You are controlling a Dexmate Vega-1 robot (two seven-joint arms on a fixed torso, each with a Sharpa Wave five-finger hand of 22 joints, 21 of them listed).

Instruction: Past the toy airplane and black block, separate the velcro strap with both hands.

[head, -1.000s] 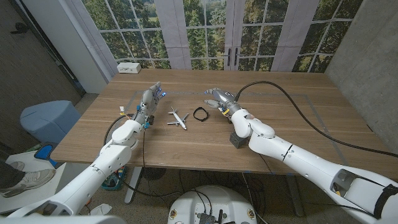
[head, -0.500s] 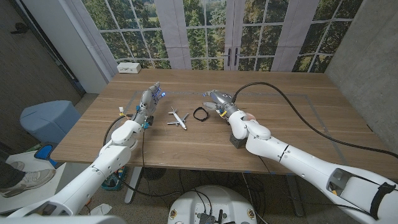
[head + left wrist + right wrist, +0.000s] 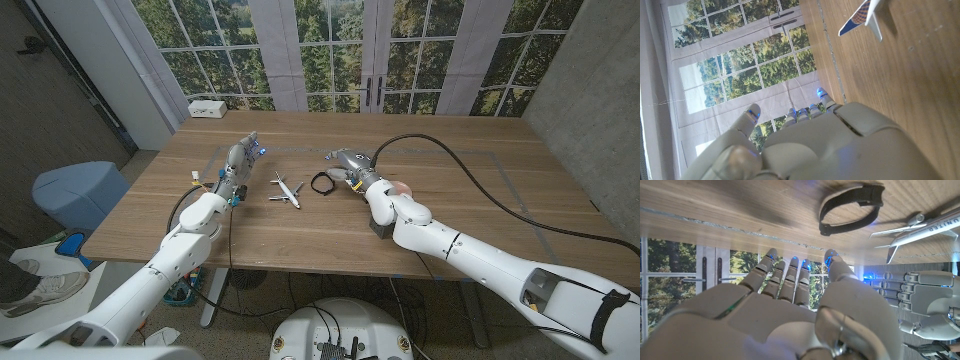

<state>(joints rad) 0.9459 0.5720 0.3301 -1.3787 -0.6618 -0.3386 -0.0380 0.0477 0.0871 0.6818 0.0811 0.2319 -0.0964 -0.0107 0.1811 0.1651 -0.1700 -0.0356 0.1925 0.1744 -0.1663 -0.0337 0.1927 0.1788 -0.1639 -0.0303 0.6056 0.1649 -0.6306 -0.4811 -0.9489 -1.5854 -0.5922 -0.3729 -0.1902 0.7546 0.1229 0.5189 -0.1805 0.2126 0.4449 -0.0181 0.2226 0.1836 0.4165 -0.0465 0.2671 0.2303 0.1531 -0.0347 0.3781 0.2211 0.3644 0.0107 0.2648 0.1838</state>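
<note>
Two hands over the wooden bench point(image 3: 300, 225), head view: left hand point(image 3: 240, 160) stands left of the toy airplane point(image 3: 286, 189), fingers straight, close together, holding nothing. Right hand point(image 3: 345, 163) sits just right of the velcro strap point(image 3: 322, 182), a closed black loop lying between airplane and hand; cannot tell whether the fingers touch it. Black block point(image 3: 380, 226) lies nearer the robot, partly under the right forearm. White box point(image 3: 208, 108) at far left corner.

Left wrist view: left hand point(image 3: 805, 145), fingers point(image 3: 751, 114) extended and empty; airplane tail point(image 3: 862, 15) on bench beyond.

Right wrist view: right hand point(image 3: 790, 315), fingers point(image 3: 771, 265) slightly spread, grasping nothing; strap point(image 3: 851, 207) just beyond fingertips, airplane point(image 3: 925, 230) beside it, left hand point(image 3: 920, 305) opposite.
</note>
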